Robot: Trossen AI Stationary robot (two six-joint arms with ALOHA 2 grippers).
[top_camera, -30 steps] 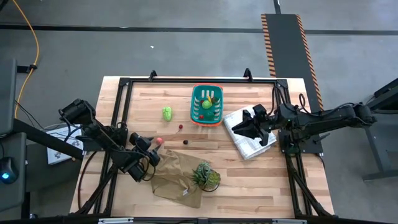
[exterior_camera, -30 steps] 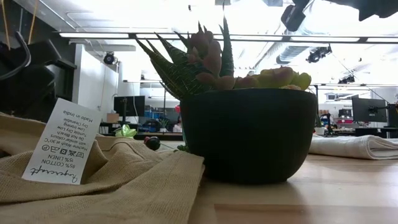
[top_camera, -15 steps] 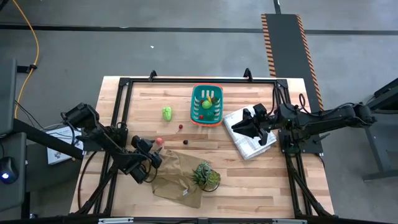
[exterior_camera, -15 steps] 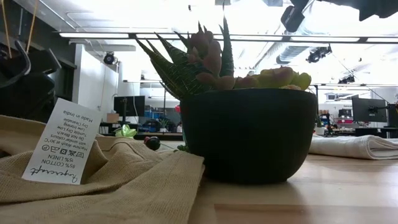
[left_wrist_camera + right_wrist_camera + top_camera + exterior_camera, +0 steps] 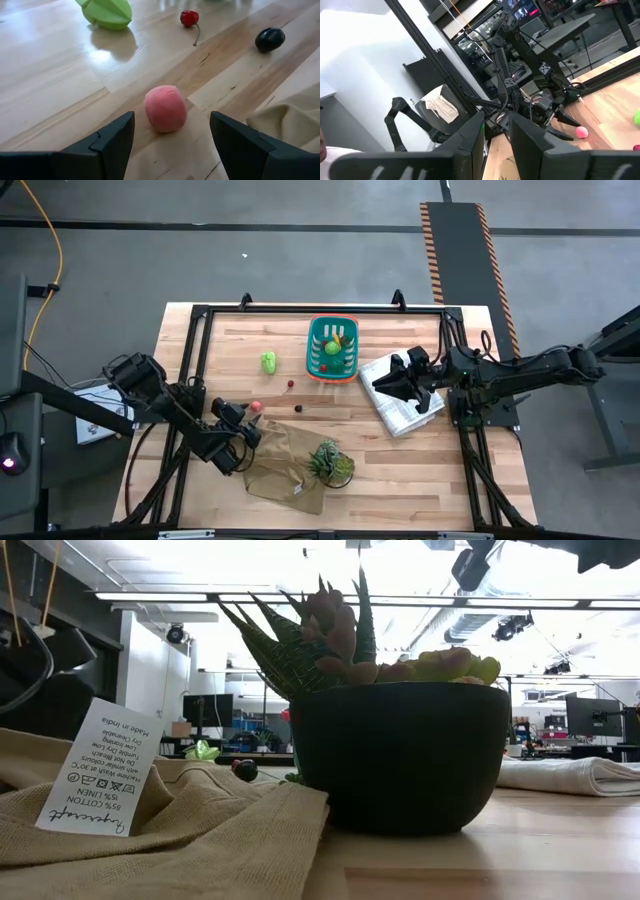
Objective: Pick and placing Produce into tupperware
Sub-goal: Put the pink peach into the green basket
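Left wrist, high and right wrist views: pink ball (image 5: 165, 108) at left fingers (image 5: 112, 142)

Teal tupperware (image 5: 316, 338) sits upright at the table's far middle, green and yellow produce inside. Loose on the wood: a light green lump (image 5: 106, 12), stemmed red cherry (image 5: 189, 18), dark plum (image 5: 270, 39), pink ball (image 5: 165, 108).

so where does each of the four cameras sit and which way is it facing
high view: above the wooden table, straight down; both arms show.
low view: at table-top height, behind a dark potted succulent; the left gripper shows at the left edge.
left wrist view: looks past the open left gripper at a pink toy ball.
right wrist view: the right gripper above a white folded cloth, facing the left arm.
Shared: the ball also shows in the high view.
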